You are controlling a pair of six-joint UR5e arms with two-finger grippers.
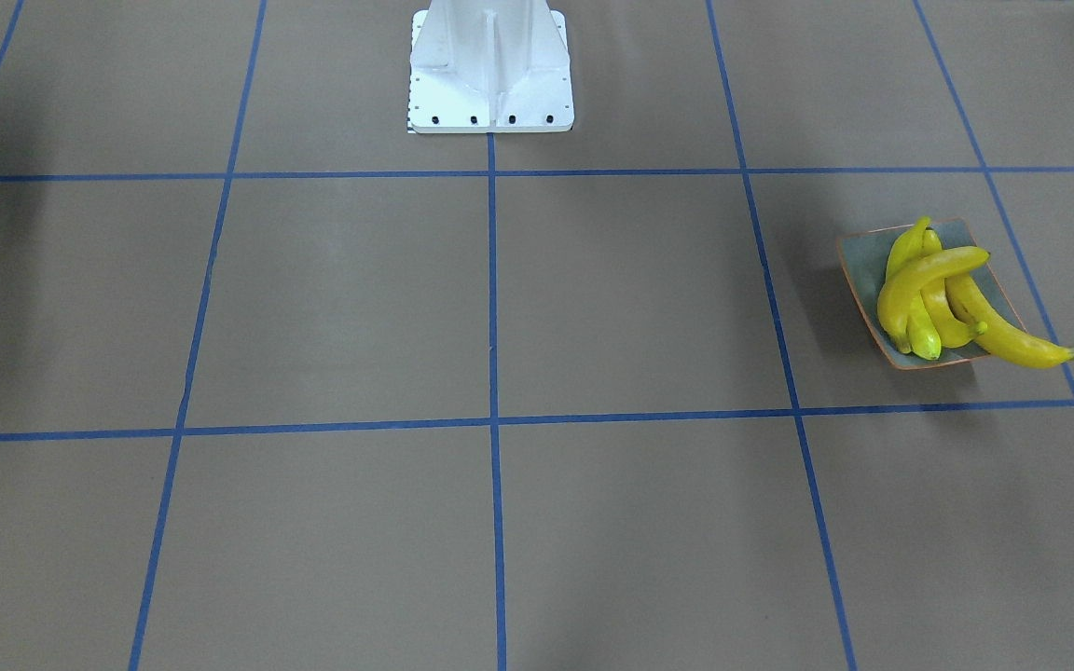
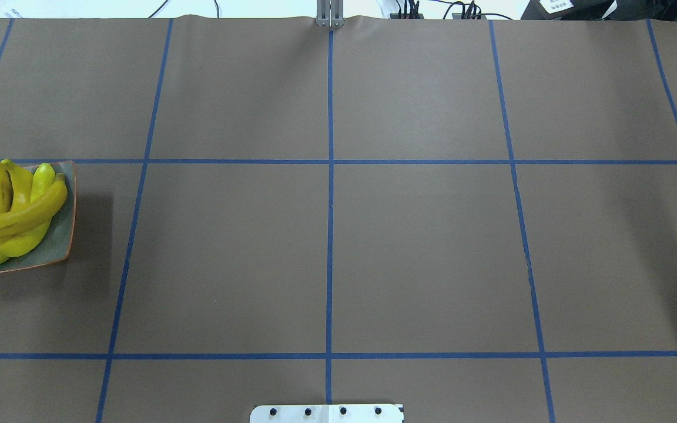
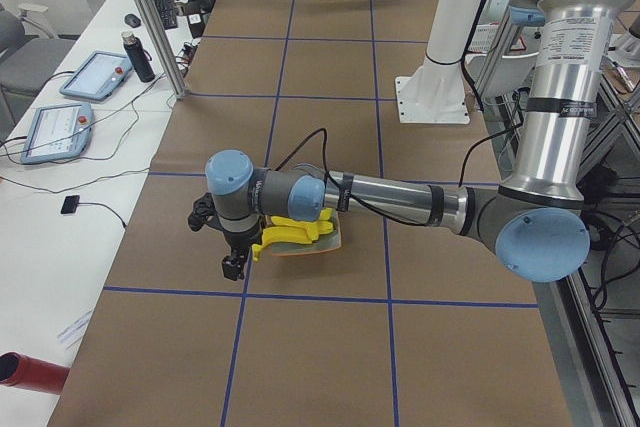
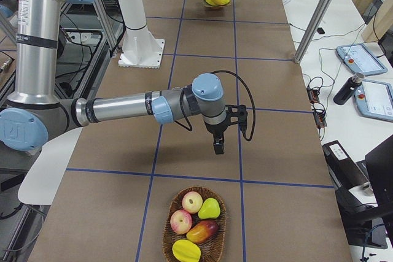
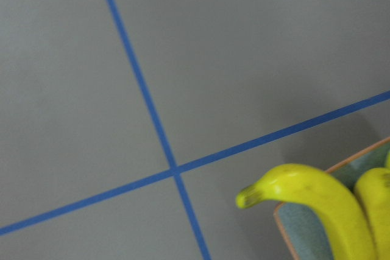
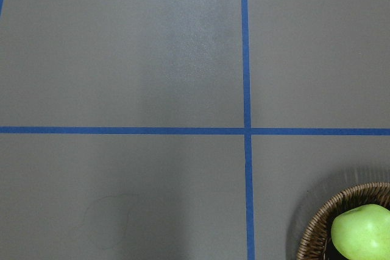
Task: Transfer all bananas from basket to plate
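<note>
Several yellow bananas point(image 1: 929, 289) lie piled on the grey-green plate point(image 1: 859, 256) with its orange rim; one banana sticks out over the edge. They also show in the overhead view point(image 2: 15, 211) on the plate point(image 2: 59, 247) at the far left. My left gripper point(image 3: 232, 265) hangs just beside the plate point(image 3: 335, 237), above the table; it is open. Its wrist view shows a banana tip point(image 5: 317, 202). My right gripper point(image 4: 219, 145) hovers above the table short of the wicker basket point(image 4: 166, 228); it is open. No banana shows in the basket.
The basket holds apples, a pear and other fruit; its rim point(image 6: 341, 202) and a green fruit point(image 6: 362, 232) show in the right wrist view. The white robot base point(image 1: 490, 70) stands at mid table. Tablets point(image 4: 356, 56) lie on the side bench.
</note>
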